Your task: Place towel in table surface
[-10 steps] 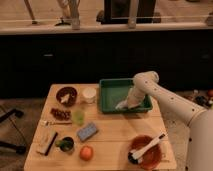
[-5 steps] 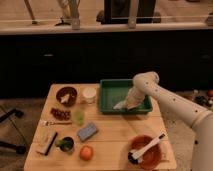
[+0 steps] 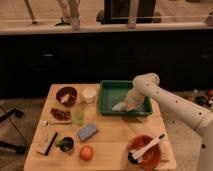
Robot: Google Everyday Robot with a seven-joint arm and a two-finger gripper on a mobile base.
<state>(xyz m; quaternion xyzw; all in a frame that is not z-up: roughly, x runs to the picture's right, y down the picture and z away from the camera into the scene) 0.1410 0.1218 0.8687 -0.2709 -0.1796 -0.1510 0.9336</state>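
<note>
The towel lies pale on the floor of the green tray, right at the tip of the pincer reaching down into it, grip impossible to tell, with the blue sponge and orange nearer on the bench, off to the pincer's side.
</note>
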